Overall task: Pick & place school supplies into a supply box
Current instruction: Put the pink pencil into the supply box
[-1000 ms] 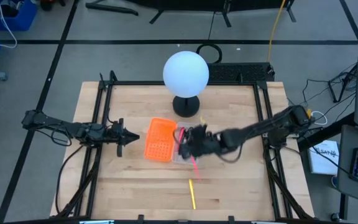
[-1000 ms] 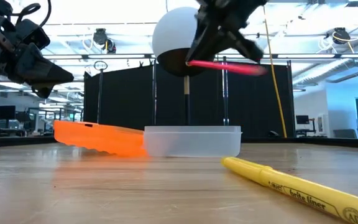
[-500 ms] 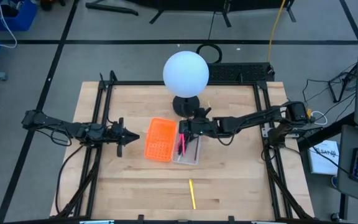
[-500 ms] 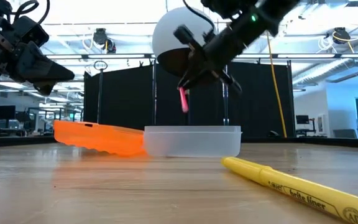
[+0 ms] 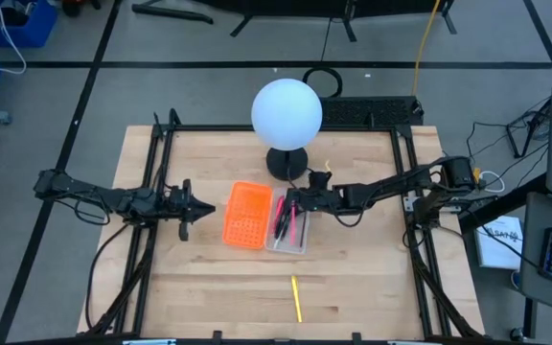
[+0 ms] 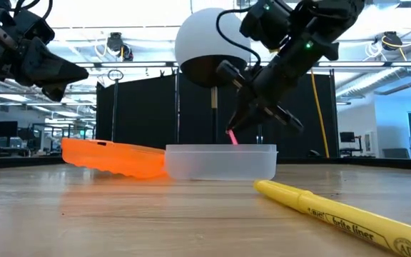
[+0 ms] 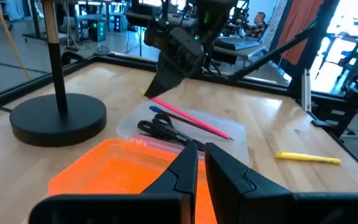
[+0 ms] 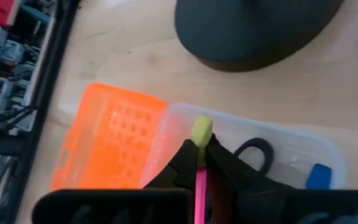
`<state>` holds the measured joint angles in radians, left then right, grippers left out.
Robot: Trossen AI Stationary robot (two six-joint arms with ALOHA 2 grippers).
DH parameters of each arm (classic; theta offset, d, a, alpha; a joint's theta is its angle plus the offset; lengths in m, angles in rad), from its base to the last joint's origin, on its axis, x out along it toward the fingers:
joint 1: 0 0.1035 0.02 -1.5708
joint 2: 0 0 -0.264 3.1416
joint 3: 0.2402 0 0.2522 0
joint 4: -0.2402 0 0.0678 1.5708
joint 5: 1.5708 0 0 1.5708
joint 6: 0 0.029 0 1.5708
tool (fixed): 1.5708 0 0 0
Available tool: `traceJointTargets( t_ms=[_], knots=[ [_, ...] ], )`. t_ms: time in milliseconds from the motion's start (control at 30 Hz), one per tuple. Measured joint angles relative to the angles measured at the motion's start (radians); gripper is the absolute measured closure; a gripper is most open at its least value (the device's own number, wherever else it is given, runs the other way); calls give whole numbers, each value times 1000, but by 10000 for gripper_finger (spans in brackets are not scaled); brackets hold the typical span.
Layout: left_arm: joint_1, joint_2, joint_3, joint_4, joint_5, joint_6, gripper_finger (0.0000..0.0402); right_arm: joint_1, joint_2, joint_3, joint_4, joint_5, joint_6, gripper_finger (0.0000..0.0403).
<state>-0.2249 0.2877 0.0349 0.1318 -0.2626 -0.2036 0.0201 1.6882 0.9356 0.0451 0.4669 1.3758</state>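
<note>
My right gripper (image 5: pixel 292 203) hangs over the far end of the clear supply box (image 5: pixel 290 241), shut on a pink-red pencil (image 7: pixel 191 119) with a yellow-green eraser end. The pencil slants down into the box. Black scissors (image 7: pixel 163 129) and a small blue item (image 8: pixel 317 175) lie inside the box. A yellow pen (image 5: pixel 296 299) lies on the table nearer the near edge. My left gripper (image 5: pixel 188 206) hovers left of the orange perforated panel (image 5: pixel 245 216), its fingers (image 7: pixel 191 163) shut and holding nothing. My right gripper pinches the pink-red pencil between its two fingers, just below the eraser end (image 8: pixel 202 132), which sticks out past the fingertips. The fingers come slanting down from the table's far right side. The pencil's other end (image 7: pixel 229 135) points down over the box.
A lamp with a white globe (image 5: pixel 287 110) stands on a black round base (image 5: pixel 287 163) just beyond the box. The orange panel lies against the box's left side. Black frame rails run along the table's left and right edges. Bare wood shows near the near edge.
My right gripper has carried the pencil from the near side of the box toward the far edge and down to the box rim. The pencil was level and high, then tipped with its end hanging down, and now reaches into the box. My left arm rose slightly.
</note>
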Motion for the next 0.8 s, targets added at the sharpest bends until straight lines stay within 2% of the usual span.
traceJointTargets(
  t_ms=[200,400,800],
  knots=[
    [0,0,0,0,0,16,366,-1,0,0,-103,-27,51,394],
    [0,0,0,0,0,16,366,-1,0,0,-129,-27,42,389],
    [0,0,0,0,0,14,366,3,0,-3,-133,-78,23,324]
  ],
)
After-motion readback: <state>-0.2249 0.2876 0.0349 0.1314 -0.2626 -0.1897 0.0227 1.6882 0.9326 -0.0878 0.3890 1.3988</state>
